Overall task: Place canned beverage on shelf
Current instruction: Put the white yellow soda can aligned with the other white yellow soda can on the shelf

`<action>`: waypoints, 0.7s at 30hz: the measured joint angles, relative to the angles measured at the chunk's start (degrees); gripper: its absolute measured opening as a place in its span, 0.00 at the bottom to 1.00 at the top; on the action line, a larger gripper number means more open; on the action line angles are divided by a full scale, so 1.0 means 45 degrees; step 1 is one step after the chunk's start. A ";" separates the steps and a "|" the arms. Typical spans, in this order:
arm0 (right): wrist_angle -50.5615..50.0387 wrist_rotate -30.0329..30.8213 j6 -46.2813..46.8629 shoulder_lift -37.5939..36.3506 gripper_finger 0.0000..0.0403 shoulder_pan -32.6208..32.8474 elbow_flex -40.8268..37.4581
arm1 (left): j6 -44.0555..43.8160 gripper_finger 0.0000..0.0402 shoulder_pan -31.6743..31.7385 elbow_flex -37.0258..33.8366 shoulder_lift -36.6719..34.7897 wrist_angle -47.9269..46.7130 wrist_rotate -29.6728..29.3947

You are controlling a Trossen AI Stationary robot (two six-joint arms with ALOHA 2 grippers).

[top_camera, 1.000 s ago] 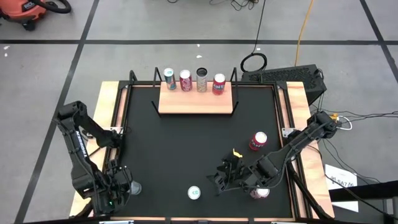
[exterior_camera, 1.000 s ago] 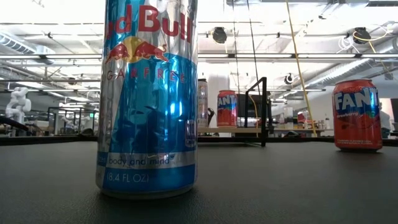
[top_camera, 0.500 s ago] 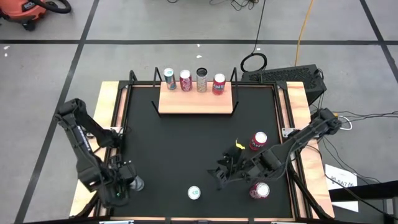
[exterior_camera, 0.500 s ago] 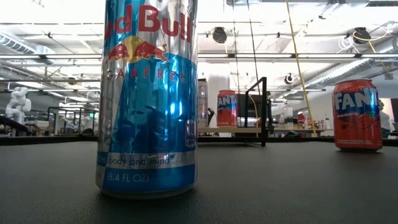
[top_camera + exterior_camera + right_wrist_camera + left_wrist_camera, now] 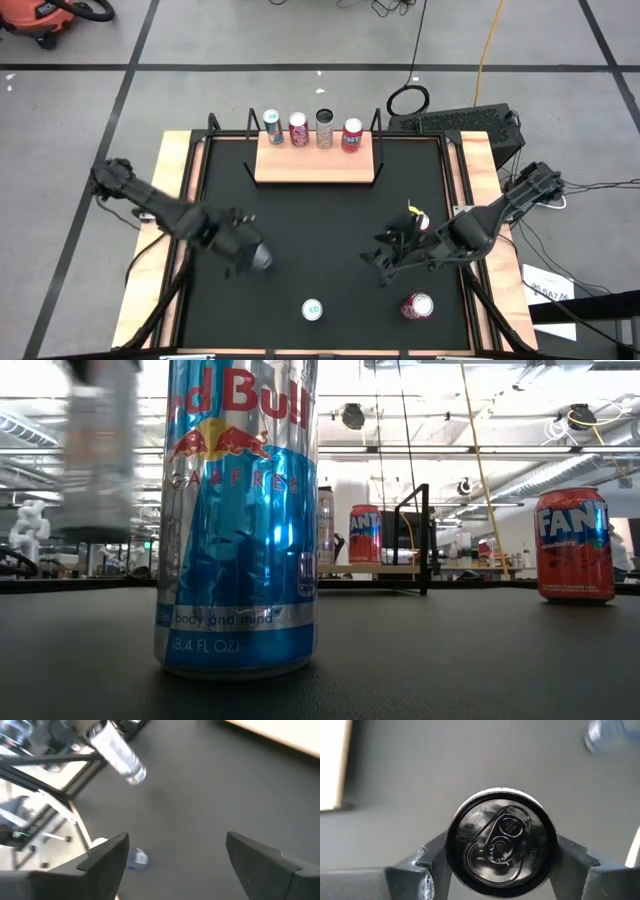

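The left claw (image 5: 250, 257) hangs over the left half of the black bench (image 5: 320, 200), its fingers (image 5: 432, 860) closed on a silver can (image 5: 501, 843) held by the sides; the left wrist view shows the can's dark top and pull tab between them. In the low view this can appears as a pale blurred shape raised off the bench at the far left.

The right claw (image 5: 385, 262) is over the right half of the bench, its fingers (image 5: 107, 855) spread wide with nothing between them.

The shelf (image 5: 317, 157) sits at the far edge of the bench, with four cans standing along its far side: a teal one (image 5: 272, 127), a red-pink one (image 5: 297, 129), a dark silver one (image 5: 324, 128) and a red can (image 5: 351, 135) whose label reads "FANTA" in the low view.

On the bench near the front stands a blue-and-silver Red Bull can (image 5: 238, 515), marked "8.4 FL OZ" and "body and mind". A red Fanta can (image 5: 417, 306) stands at the near right. Another red can (image 5: 420, 222) is partly hidden behind the right arm.
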 joint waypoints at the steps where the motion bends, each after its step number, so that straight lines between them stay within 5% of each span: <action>1: -0.0389 0.0000 0.0001 -0.0139 0.79 0.0000 0.0000 | 0.0589 0.61 0.0615 0.0214 0.0000 0.0030 -0.0043; 11: -0.3769 0.0021 -0.0528 -0.1501 0.79 -0.0406 0.0000 | 0.5020 0.61 0.6355 0.1443 0.0532 0.2890 0.0195; 21: -0.4508 0.0039 -0.1317 -0.2320 0.79 -0.1423 0.0000 | 0.8015 0.61 0.9091 0.4349 0.3635 0.2524 0.0742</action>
